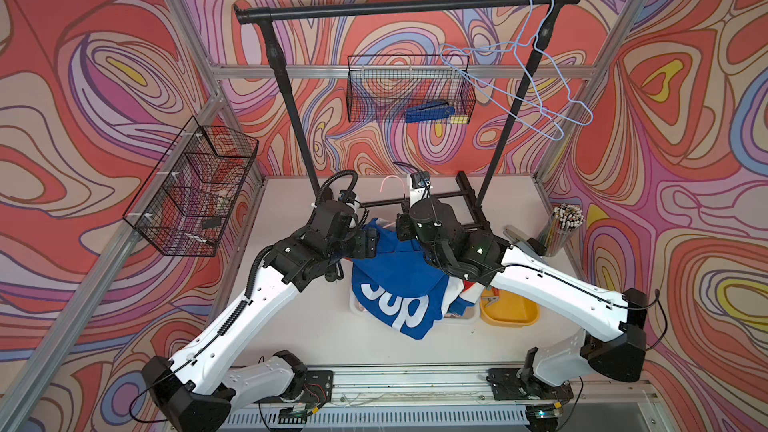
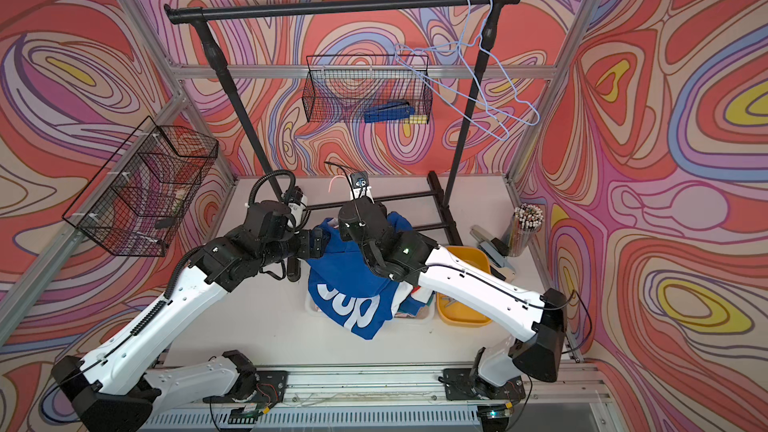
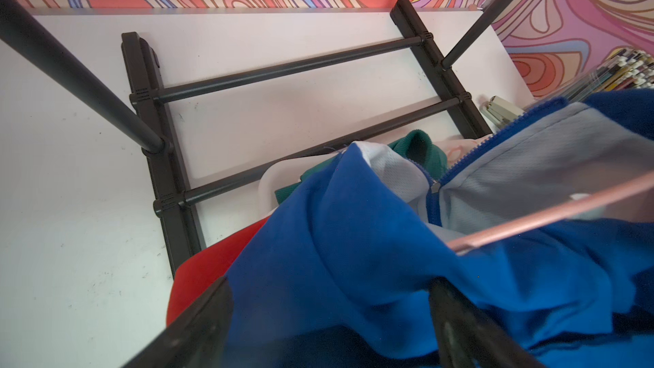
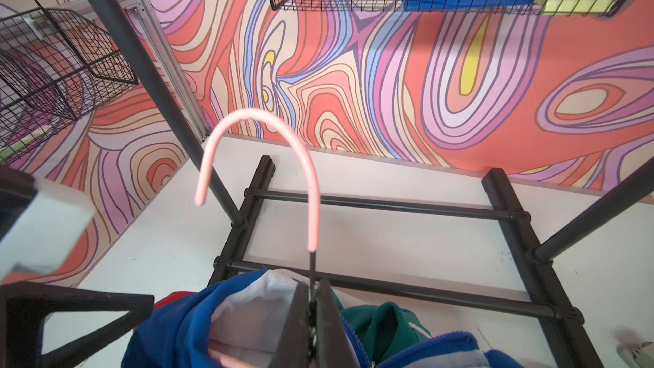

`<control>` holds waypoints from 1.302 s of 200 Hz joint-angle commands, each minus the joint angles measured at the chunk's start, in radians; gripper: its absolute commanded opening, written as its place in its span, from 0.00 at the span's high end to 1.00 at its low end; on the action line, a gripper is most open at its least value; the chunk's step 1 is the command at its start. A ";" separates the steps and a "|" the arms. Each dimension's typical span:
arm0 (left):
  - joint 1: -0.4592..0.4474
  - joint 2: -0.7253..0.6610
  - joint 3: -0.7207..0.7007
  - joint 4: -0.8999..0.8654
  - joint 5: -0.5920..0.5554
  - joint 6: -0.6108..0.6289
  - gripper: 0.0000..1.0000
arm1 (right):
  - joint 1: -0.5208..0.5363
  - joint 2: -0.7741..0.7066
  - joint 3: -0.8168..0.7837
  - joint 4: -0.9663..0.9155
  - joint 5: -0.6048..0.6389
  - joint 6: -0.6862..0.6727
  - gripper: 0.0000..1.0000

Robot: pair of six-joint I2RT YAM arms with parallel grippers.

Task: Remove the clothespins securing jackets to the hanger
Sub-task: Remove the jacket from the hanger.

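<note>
right wrist: right pincer (image 4: 313,290) clamps pink hanger (image 4: 314,207); top views: grip hidden

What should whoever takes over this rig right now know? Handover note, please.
Right gripper shut on the wire neck of the pink hook-topped hanger.
Left gripper open, jaws either side of the blue hooded "Sup" jacket hung on it.
Teal-green jacket lies in the white tray beneath.
Done: one small plastic clothespin in the yellow plastic tray.
To do: no clothespin visible on the blue jacket; look closer before unpegging.

The jacket (image 1: 386,268) sits before the rack (image 1: 399,8), bowl (image 1: 515,312) at its right.
</note>
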 commanded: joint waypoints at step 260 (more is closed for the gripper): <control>0.076 0.030 0.030 -0.115 -0.209 0.018 1.00 | -0.138 -0.208 -0.140 0.029 -0.234 -0.010 1.00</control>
